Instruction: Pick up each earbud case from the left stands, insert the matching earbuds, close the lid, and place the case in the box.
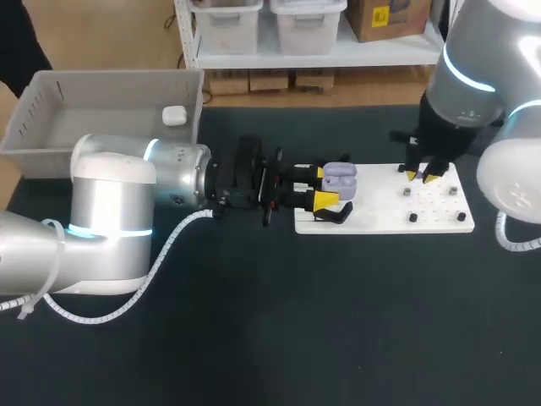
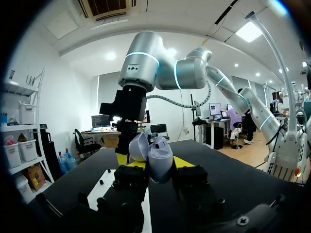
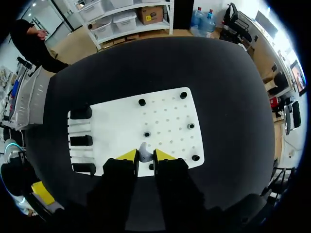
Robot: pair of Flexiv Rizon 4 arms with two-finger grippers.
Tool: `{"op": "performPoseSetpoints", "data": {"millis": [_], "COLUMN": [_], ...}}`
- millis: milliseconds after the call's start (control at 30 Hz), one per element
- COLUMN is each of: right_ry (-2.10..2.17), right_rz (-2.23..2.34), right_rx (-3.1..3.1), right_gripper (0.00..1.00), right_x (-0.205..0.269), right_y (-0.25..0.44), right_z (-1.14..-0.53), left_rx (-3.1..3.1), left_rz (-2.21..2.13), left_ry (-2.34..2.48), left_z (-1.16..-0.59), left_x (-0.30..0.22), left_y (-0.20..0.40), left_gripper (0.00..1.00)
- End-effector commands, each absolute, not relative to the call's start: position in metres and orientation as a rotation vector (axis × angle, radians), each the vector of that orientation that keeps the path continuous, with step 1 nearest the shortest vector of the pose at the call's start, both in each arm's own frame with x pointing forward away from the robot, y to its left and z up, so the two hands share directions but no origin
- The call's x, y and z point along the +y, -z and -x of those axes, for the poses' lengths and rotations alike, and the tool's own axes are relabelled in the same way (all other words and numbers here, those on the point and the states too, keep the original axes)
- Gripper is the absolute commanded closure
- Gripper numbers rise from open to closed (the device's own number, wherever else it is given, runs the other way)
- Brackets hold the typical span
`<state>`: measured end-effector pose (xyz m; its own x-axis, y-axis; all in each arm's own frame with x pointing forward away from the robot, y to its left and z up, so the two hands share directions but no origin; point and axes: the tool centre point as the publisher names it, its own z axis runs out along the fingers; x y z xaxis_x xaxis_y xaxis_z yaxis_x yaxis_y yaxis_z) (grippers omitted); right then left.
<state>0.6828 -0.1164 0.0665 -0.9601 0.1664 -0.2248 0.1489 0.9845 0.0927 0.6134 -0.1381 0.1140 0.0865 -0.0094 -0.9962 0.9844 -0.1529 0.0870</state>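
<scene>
in left gripper point(image 1: 324, 186), smooth rounded case point(image 1: 340, 179)

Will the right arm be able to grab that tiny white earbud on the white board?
Yes. The right gripper is already closed on the earbud, and nothing on the white board blocks the way.

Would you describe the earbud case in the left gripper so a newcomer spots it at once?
On the dark table lies a white perforated board. At its left end, the left gripper's fingers hold a lavender plastic earbud case. Unlike the white case in the grey plastic box, its lid stands open.
</scene>
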Motion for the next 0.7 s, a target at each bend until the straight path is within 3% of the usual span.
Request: {"op": "performPoseSetpoints", "data": {"millis": [33,367,700], "right_ry": [-0.099,0.036,0.035], "right_rz": [-0.104,0.303,0.341], "right_rx": [2.894,2.912,2.913], "right_gripper": [1.00,1.00,1.00], "right_x": [-0.120,-0.103,-0.101], "right_y": [-0.100,-0.150,-0.154], "right_z": [-0.662,-0.645,-0.643], "left_rx": [1.065,1.065,1.065], "left_rz": [-1.357,-1.357,-1.357], "left_ry": [1.254,1.254,1.254], "left_z": [-0.613,-0.613,-0.613], "left_x": [-0.138,-0.138,-0.138], "left_y": [-0.114,-0.114,-0.114], "left_gripper": [1.00,1.00,1.00]}}
